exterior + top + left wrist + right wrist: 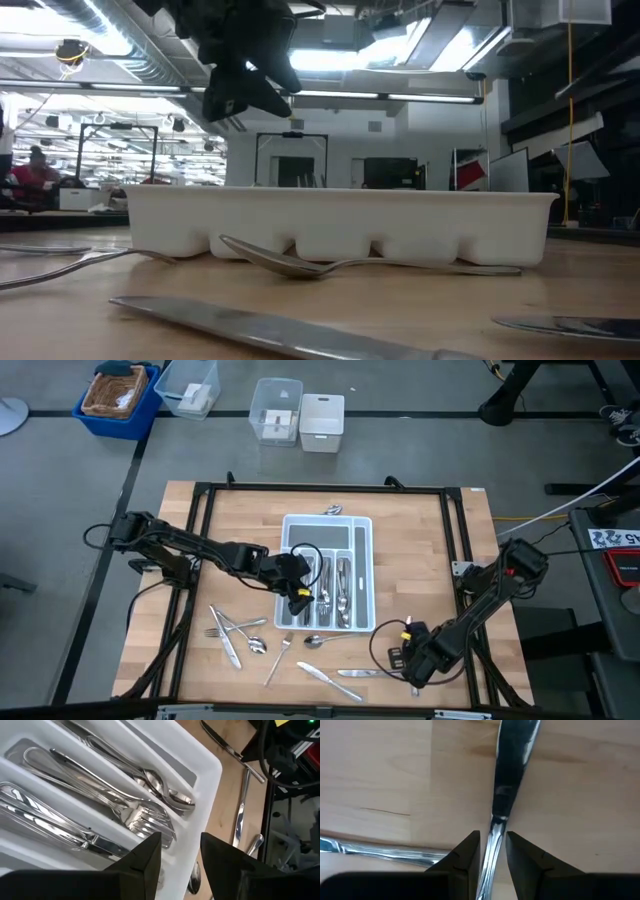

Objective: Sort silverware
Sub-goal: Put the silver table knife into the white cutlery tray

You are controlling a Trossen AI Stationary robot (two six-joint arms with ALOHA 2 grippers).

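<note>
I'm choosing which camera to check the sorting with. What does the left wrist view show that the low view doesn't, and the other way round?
Only the left wrist view shows inside the white tray: forks and spoons lying in separate slots, with the open left gripper above the tray's edge. Only the low view shows the tray's outer wall side-on and the room behind. Both show the tray and the left gripper.

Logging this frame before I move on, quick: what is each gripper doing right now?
Left gripper: open, empty, above the white tray.
Right gripper: fingers part open at a knife handle at the table's front right.
</note>
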